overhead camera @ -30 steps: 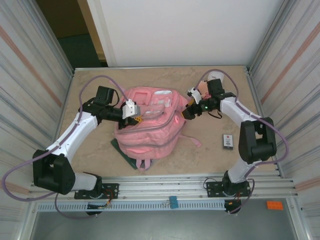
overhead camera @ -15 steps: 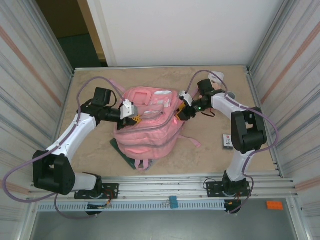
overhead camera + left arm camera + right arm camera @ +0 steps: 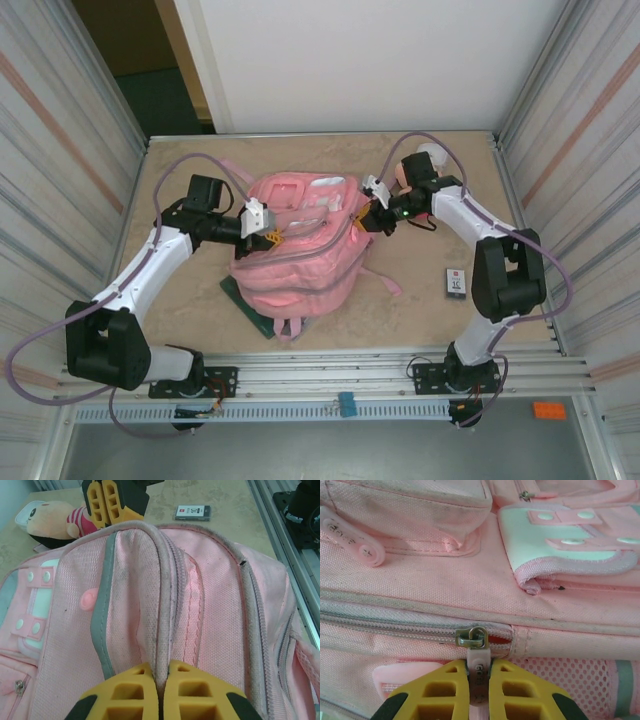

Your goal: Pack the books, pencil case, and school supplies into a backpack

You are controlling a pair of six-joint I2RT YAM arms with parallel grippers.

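Note:
The pink backpack (image 3: pixel 300 262) lies flat mid-table. My left gripper (image 3: pixel 268 228) (image 3: pixel 161 674) is shut on a grey-piped fold of the backpack's fabric on its left side. My right gripper (image 3: pixel 369 214) (image 3: pixel 480 669) is shut on the pale pink zipper pull (image 3: pixel 479 666), just below the metal slider (image 3: pixel 472 637), at the backpack's right edge. The dark green pencil case (image 3: pixel 246 302) sticks out from under the backpack's near left corner. A small flat object (image 3: pixel 456 282) (image 3: pixel 192 512) lies on the table to the right. The school supplies are out of view.
A pink plush doll (image 3: pixel 416 166) (image 3: pixel 52 522) lies behind my right wrist at the back right. Corrugated walls close in both sides, and a metal rail (image 3: pixel 330 365) runs along the near edge. A pink strap (image 3: pixel 385 282) trails off the backpack's right side.
My right gripper has closed from open onto the zipper pull, and its wrist has shifted a little. The left arm and the backpack have stayed put.

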